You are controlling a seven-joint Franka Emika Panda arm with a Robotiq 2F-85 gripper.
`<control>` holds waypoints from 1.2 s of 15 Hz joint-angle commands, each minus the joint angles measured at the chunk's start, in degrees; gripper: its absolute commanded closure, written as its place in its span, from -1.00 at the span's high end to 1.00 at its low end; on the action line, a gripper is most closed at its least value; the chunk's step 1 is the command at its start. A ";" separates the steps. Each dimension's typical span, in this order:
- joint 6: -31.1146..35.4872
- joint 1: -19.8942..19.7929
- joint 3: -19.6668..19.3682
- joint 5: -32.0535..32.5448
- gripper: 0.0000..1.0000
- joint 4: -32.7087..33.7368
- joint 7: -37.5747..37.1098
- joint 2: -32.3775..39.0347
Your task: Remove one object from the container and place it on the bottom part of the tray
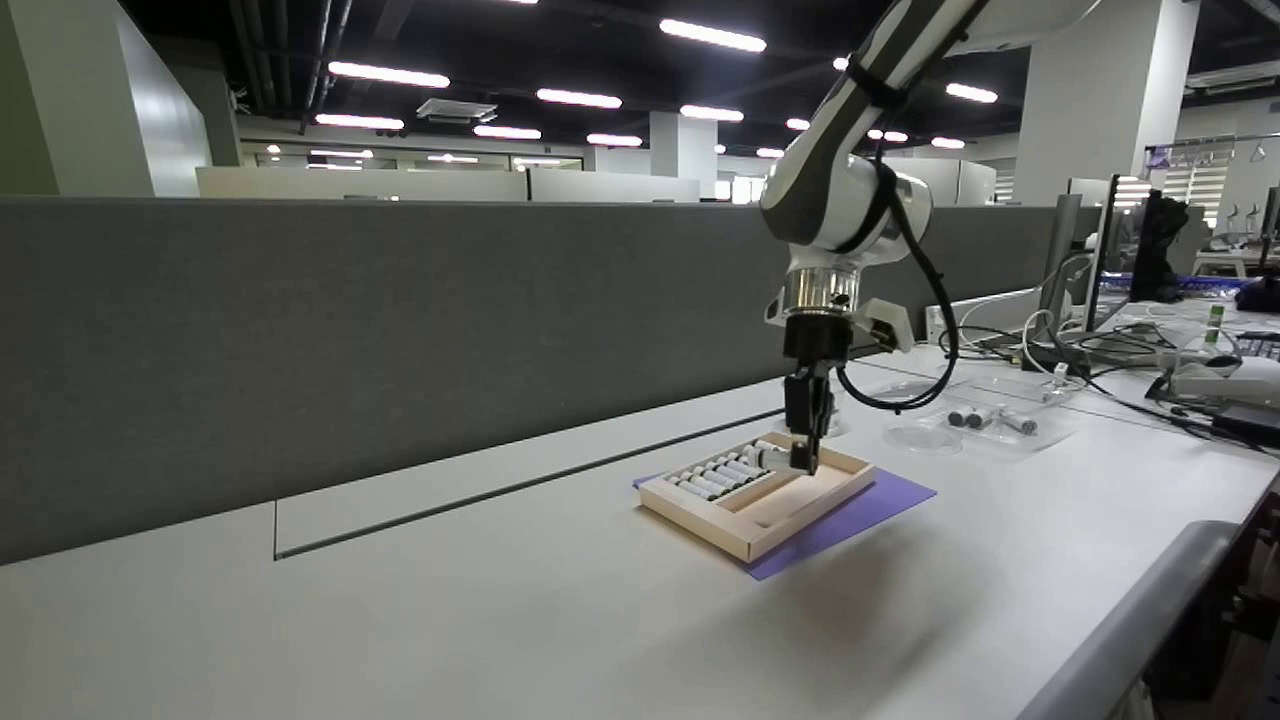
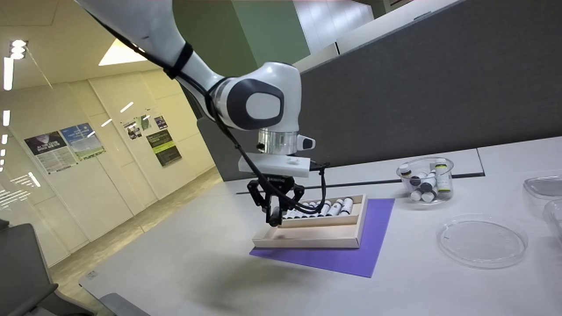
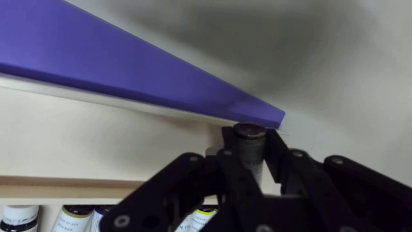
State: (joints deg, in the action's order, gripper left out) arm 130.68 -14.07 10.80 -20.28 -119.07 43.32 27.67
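My gripper (image 1: 806,462) is shut on a small white bottle (image 1: 770,459) with a dark end, held roughly level above the wooden tray. The same bottle shows between the fingers in the wrist view (image 3: 252,154) and in an exterior view (image 2: 275,217). The light tan tray (image 1: 700,517) has a divider (image 3: 64,192). One compartment holds a row of several white bottles (image 2: 333,208); the wider lower compartment (image 2: 320,231) shows a bare floor. The held bottle is over one end of the lower part. The container (image 2: 425,197) is a clear round tub with several bottles in it.
A purple sheet (image 2: 378,228) lies under the tray. A clear round lid (image 2: 482,243) lies near the tub. A clear plastic tray with several tubes (image 1: 990,418) lies farther along the desk. A grey partition (image 1: 400,340) stands behind. Cables (image 1: 1080,345) run nearby.
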 commanded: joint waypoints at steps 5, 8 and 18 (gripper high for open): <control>-14.49 2.08 -4.74 0.84 -0.90 12.96 -8.80 6.06; -21.05 2.08 -5.73 0.93 -0.90 18.12 -11.96 9.43; -33.80 1.52 -6.90 0.63 -0.90 32.81 -19.71 20.12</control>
State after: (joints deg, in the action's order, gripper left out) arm 101.17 -12.71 4.27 -20.13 -92.05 27.69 44.60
